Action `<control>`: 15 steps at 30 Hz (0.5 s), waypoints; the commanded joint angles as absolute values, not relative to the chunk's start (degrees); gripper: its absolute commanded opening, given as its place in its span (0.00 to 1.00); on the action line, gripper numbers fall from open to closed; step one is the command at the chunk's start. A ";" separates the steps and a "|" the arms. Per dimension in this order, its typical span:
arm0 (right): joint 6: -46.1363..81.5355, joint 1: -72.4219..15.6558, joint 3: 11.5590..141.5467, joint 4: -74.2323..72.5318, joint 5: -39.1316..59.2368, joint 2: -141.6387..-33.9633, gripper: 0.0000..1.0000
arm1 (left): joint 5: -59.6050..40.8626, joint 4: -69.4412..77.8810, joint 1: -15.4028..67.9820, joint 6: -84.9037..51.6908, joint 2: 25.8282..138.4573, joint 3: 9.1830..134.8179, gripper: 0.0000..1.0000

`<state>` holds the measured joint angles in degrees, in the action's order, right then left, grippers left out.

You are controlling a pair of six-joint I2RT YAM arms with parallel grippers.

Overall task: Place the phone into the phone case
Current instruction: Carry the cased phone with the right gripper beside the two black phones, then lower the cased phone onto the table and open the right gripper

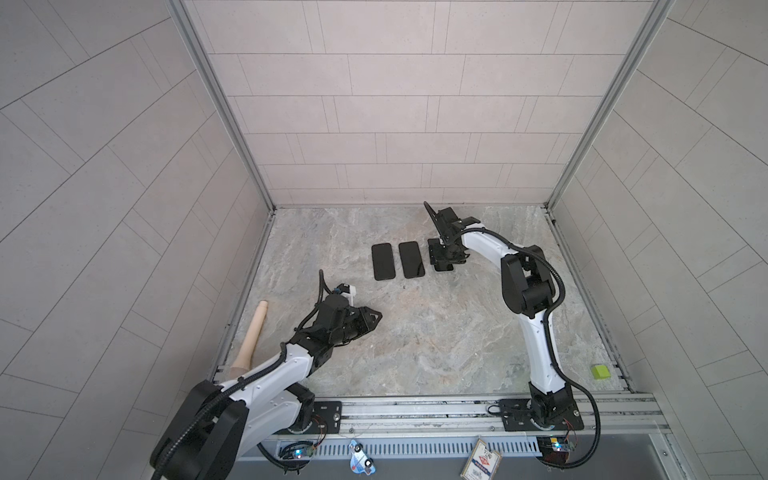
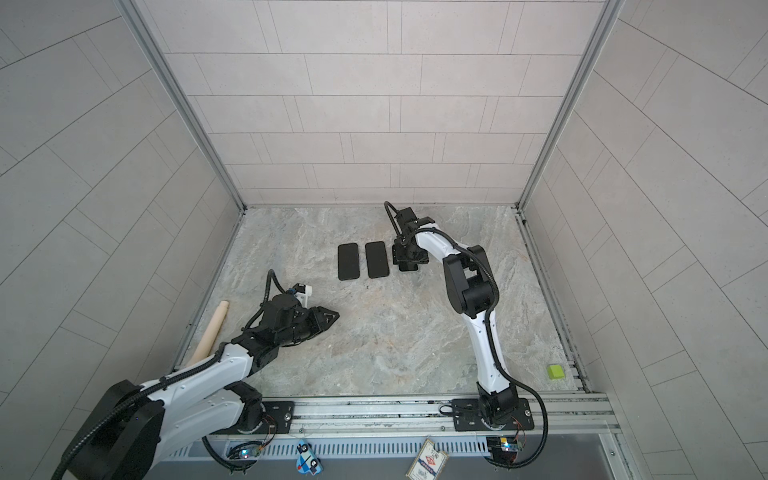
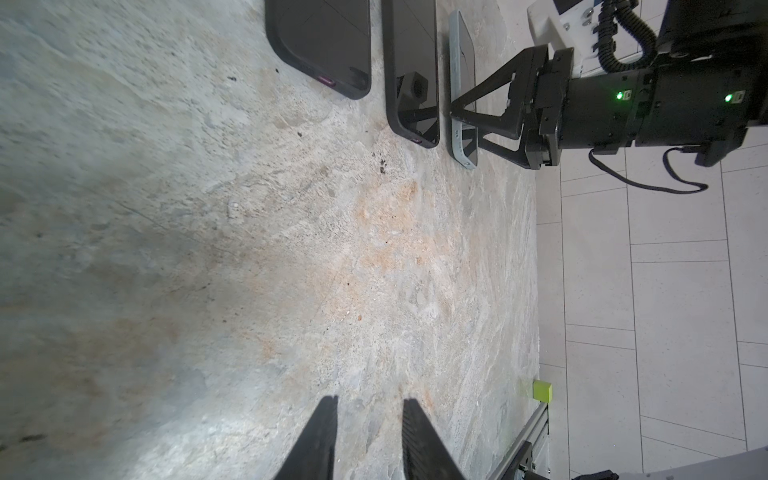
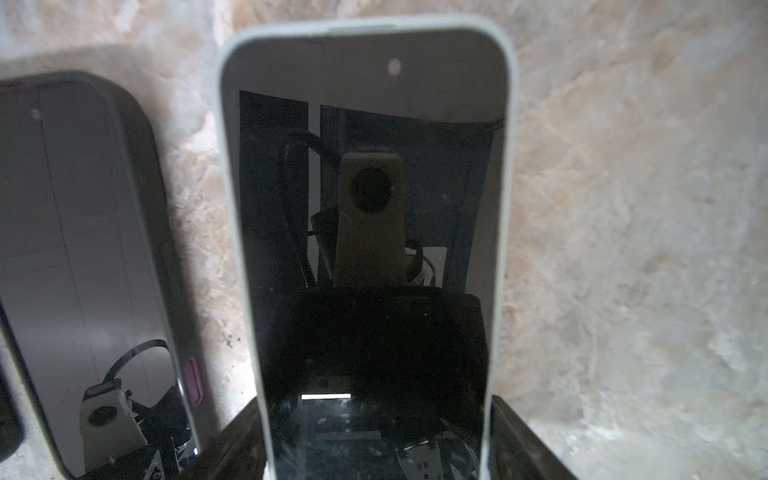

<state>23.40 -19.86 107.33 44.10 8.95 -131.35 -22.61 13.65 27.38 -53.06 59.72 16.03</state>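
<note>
phone [image 4: 365, 166] flat in grip of r tool [image 3: 467, 124]

A mottled grey-and-tan stone surface [image 3: 249, 249] fills most of the view. The left gripper [image 3: 370, 402] hovers over a bare patch, its two black ribbed fingers [image 3: 320, 436] parted with nothing between them. Farther off, three slabs lie side by side: a black-cased phone with a magenta side button [image 3: 320, 45], a second glossy black-cased phone [image 3: 411, 70], and a pale grey-edged phone with dark glass [image 3: 463, 54]. The right gripper [image 3: 467, 124] straddles that last one near its end, seemingly clasping its edges. A small lime-green block [image 3: 542, 390] sits beside the white tiled wall [image 3: 665, 291]
</note>
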 commanded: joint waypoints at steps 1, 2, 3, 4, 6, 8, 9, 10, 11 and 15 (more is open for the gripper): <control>24.77 -20.30 106.10 45.10 12.87 -132.34 0.57 | -22.48 14.85 27.06 -53.18 59.79 15.78 0.34; 24.87 -20.30 106.08 45.03 13.44 -132.50 0.61 | -22.33 14.80 27.05 -53.24 59.77 15.81 0.34; 24.90 -20.30 106.09 44.84 14.40 -132.81 0.67 | -22.40 14.77 27.01 -53.18 59.72 15.75 0.34; 24.88 -20.30 106.17 44.72 15.42 -133.02 0.73 | -22.34 14.77 27.07 -53.18 59.77 15.80 0.34; 25.04 -20.30 106.11 44.37 16.51 -133.15 0.76 | -22.32 14.85 27.07 -53.17 59.83 15.82 0.34; 25.38 -20.30 106.10 44.02 17.07 -133.02 0.76 | -22.39 14.93 27.01 -53.23 59.98 15.86 0.34; 25.41 -20.30 106.08 43.84 17.61 -133.06 0.76 | -22.37 15.01 27.05 -53.20 60.10 15.83 0.34; 25.49 -20.30 106.25 43.69 17.75 -133.03 0.76 | -22.45 15.03 27.00 -53.18 60.20 15.90 0.34; 25.49 -20.30 106.41 43.79 17.84 -133.04 0.76 | -22.43 15.03 27.08 -53.18 60.28 15.91 0.34; 25.53 -20.21 107.08 44.41 17.29 -133.40 0.82 | -22.81 15.03 27.05 -53.10 60.62 16.04 0.34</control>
<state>24.51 -19.84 107.46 42.48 14.68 -131.35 -22.70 13.87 27.38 -53.06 60.42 16.03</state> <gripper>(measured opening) 0.807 0.340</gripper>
